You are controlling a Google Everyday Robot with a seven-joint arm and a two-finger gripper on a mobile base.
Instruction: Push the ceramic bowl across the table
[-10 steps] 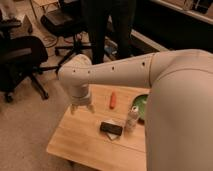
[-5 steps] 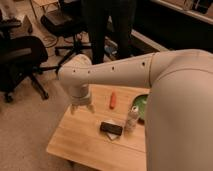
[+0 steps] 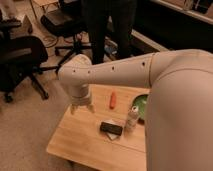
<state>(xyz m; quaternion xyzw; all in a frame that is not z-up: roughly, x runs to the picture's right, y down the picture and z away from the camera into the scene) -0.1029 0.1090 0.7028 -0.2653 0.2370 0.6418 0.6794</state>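
The green ceramic bowl (image 3: pixel 140 105) sits at the right side of the light wooden table (image 3: pixel 85 140), mostly hidden behind my white arm. My gripper (image 3: pixel 81 108) hangs over the table's left part, well to the left of the bowl and apart from it. A small bottle (image 3: pixel 132 118) stands just left of the bowl.
An orange object (image 3: pixel 113 99) lies on the table between gripper and bowl. A black flat object (image 3: pixel 111 129) lies near the bottle. A person (image 3: pixel 107 30) stands beyond the table. Black office chairs (image 3: pixel 20 60) stand at left and back.
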